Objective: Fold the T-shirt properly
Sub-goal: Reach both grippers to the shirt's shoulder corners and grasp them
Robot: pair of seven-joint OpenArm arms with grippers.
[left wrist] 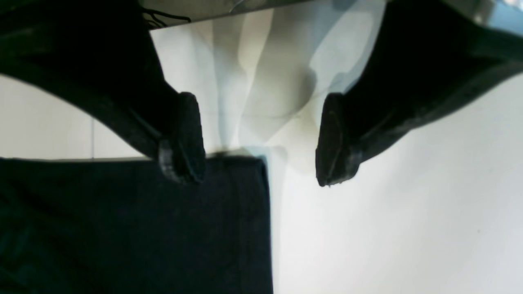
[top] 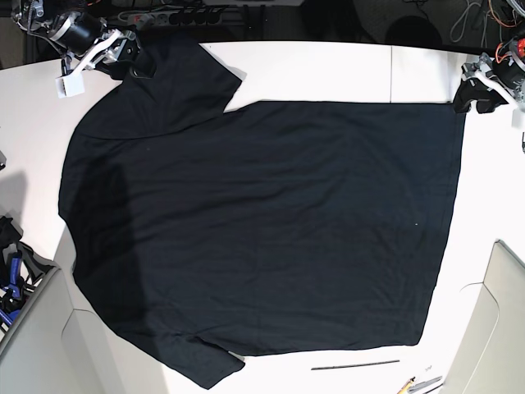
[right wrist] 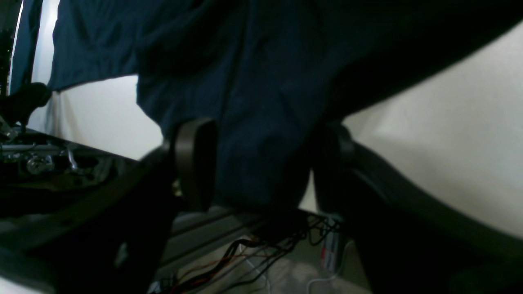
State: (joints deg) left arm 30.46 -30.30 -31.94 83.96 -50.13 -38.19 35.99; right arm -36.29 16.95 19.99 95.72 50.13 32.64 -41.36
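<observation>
The black T-shirt [top: 262, 222] lies spread flat on the white table [top: 328, 70], with its sleeves at the left and its hem at the right. My left gripper [left wrist: 259, 141] is open and empty, hovering over the hem's far corner [left wrist: 163, 224]; in the base view it is at the far right [top: 476, 94]. My right gripper [right wrist: 261, 163] is at the far sleeve [top: 176, 74], shown in the base view at the top left [top: 133, 61]. Its jaws stand wide apart with dark sleeve cloth [right wrist: 253, 122] bulging between them.
A thin dark rod [top: 354, 364] and pens [top: 418, 384] lie near the front edge. Grey panels stand at the front left [top: 33, 328] and front right [top: 500, 320]. Cables [right wrist: 253, 253] run behind the table's far edge. A white tag [top: 70, 84] hangs near the right arm.
</observation>
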